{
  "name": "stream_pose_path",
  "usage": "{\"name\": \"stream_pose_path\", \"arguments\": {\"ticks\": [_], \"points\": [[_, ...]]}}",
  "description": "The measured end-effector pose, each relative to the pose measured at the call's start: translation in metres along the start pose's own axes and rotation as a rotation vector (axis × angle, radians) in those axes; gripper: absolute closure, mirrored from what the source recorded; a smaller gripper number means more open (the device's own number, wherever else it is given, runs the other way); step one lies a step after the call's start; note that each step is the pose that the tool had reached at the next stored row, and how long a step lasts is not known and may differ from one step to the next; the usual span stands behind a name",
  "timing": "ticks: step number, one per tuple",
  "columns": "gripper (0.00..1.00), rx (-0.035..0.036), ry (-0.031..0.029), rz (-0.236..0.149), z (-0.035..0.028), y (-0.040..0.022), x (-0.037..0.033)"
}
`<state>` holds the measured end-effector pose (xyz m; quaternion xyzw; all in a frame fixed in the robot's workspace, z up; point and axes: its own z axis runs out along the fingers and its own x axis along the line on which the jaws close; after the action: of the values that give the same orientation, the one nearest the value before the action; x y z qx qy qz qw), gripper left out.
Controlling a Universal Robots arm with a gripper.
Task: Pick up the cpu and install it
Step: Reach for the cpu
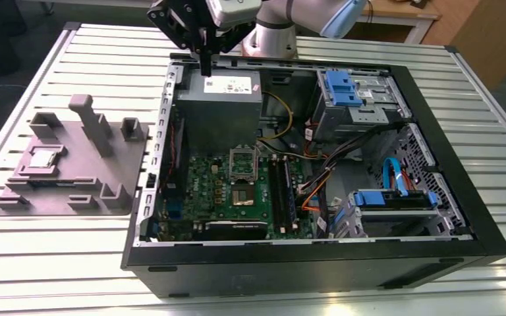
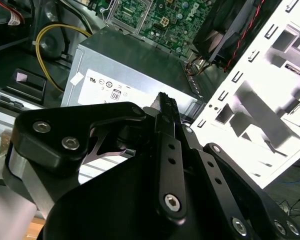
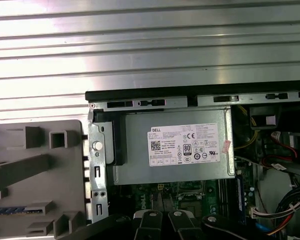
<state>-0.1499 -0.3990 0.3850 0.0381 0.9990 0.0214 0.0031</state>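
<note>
Slatted metal bench (image 1: 60,263) carrying two containers: a black open computer case (image 1: 306,263) and a grey moulded holder tray (image 1: 121,164).

**Tray.** It lies near the bench edge on the exterior view's left, just beside the case wall. It has several upright posts and recesses. The cpu (image 1: 43,158), a small pale square, rests flat in a square recess toward the tray's outer side, well apart from the pincer.

**Case.** It lies on its side with the opening upward and spans from the middle of the bench toward the edge on the exterior view's right.
- A grey power supply (image 1: 219,112) with a white label sits against the far wall.
- A green motherboard (image 1: 235,191) lies on the case floor, nearer the front wall.
- The motherboard's rectangular metal socket frame (image 1: 242,160) is just in front of the power supply.
- Two drive bays with blue latches occupy the side on the exterior view's right: one at the far corner (image 1: 345,89) and one at the near corner (image 1: 394,199).
- A yellow cable (image 1: 275,115) loops beside the power supply.
- A bundle of orange and black cables (image 1: 316,191) runs between the motherboard and the drive bays.

**Arm.** The arm's base (image 1: 266,39) stands at the far edge of the bench, behind the case. The pincer (image 1: 206,71) points downward above the far edge of the power supply, just over its label. In the exterior view its fingers read as one narrow bar, so it is clenched with nothing held. In the first wrist view the power supply label lies directly ahead of the fingers (image 3: 148,220), and the tray (image 3: 35,175) lies off to one side.
</note>
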Motion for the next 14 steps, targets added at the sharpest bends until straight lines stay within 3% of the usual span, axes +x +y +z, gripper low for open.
{"name": "stream_pose_path", "arguments": {"ticks": [14], "points": [[0.90,0.0000,0.0000,0.000,0.0000,-0.0006,0.0083]]}}
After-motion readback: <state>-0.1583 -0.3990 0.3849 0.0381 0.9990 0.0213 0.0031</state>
